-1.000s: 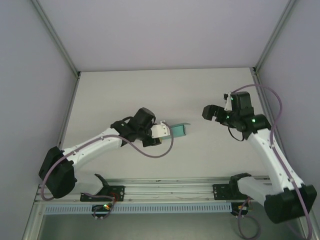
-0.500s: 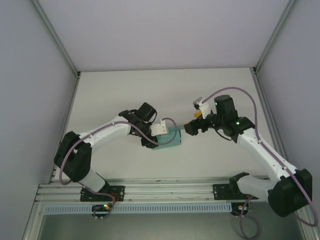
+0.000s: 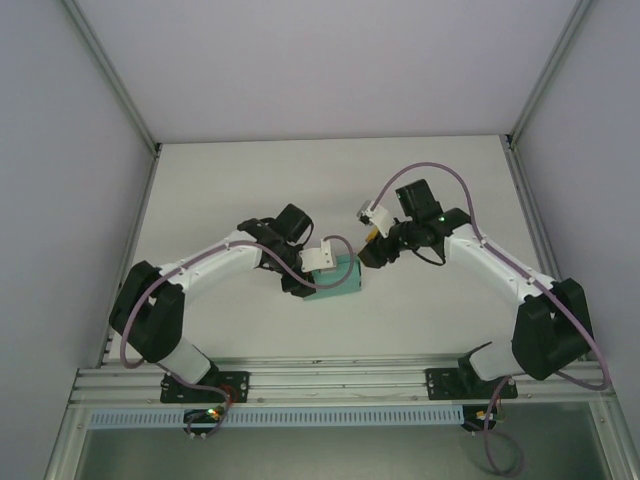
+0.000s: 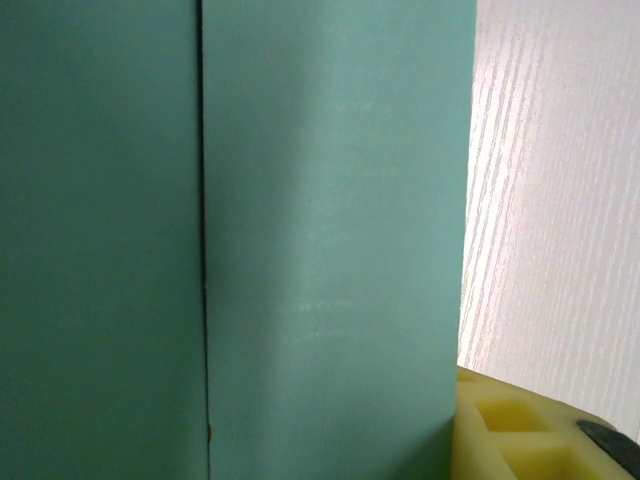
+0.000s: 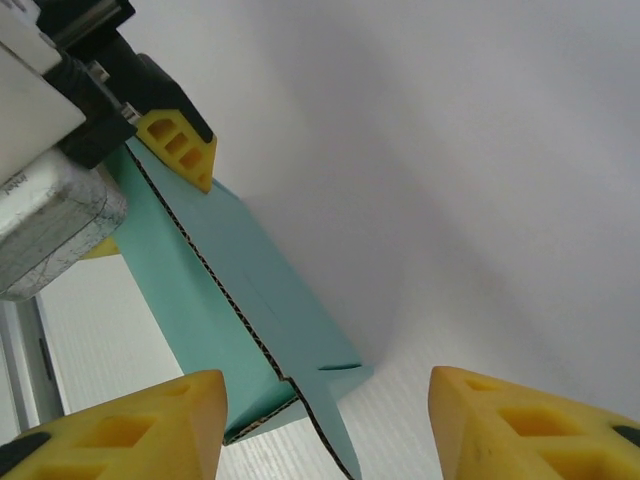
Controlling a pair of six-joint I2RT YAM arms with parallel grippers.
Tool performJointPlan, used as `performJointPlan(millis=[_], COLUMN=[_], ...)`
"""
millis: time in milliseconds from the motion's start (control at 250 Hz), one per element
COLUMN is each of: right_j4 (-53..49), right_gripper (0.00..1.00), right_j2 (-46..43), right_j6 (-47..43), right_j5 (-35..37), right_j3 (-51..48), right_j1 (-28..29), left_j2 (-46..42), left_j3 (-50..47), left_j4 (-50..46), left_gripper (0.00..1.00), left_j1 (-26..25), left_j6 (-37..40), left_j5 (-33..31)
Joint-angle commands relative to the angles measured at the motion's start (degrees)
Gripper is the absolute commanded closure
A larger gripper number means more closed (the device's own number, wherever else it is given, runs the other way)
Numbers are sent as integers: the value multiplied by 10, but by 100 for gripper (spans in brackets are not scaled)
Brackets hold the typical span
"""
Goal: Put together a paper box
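Note:
The paper box (image 3: pixel 343 274) is a teal-green card sleeve lying at the table's middle. My left gripper (image 3: pixel 322 270) is shut on its left part. In the left wrist view the box's wall (image 4: pixel 320 250) covers most of the picture, with one yellow pad (image 4: pixel 510 430) at its lower right corner. My right gripper (image 3: pixel 368 253) is open just right of the box. In the right wrist view the box's open end (image 5: pixel 300 375), with a loose flap (image 5: pixel 335 420), lies between its spread yellow fingers (image 5: pixel 130 425), closer to the left one and touching neither.
The white table (image 3: pixel 330 180) stretches bare behind both arms. Grey walls and aluminium posts (image 3: pixel 110 70) close in the sides. A metal rail (image 3: pixel 330 380) with the arm bases runs along the near edge.
My right arm has swung left, bringing its open gripper up to the box's right end. My left arm lowered and turned the box slightly early on, then held still.

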Motion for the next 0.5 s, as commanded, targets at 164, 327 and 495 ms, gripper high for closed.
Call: performJointPlan(millis=[164, 327, 495], right_j4=[-35, -46, -19], right_gripper=[60, 87, 100], right_j2=[19, 27, 22], right_j6=[-19, 0, 130], right_j5=[8, 24, 46], right_j3=[13, 25, 25], right_j1=[17, 25, 30], left_j2=[10, 12, 13], left_j3=[24, 28, 30], left_j4=[-17, -16, 6], left_gripper=[63, 63, 62], left_j1=[4, 4, 3], left_j6=[13, 6, -16], left_j5=[8, 5, -3])
